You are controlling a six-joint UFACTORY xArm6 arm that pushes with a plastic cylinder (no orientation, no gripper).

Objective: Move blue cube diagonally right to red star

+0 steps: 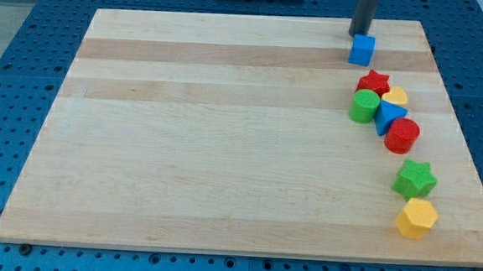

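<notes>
Camera view: blue cube [362,50] just below my tip [359,34] (touching).

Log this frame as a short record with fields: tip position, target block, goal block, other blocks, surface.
tip: my tip sits just above the blue cube in the view, touching or nearly so
target block: blue cube, near the view's top right
goal block: red star, below the cube, apart from it
cluster by star: yellow heart, green cylinder, blue triangle, red cylinder
lower right: green star, yellow hexagon
surface: wooden board
</notes>
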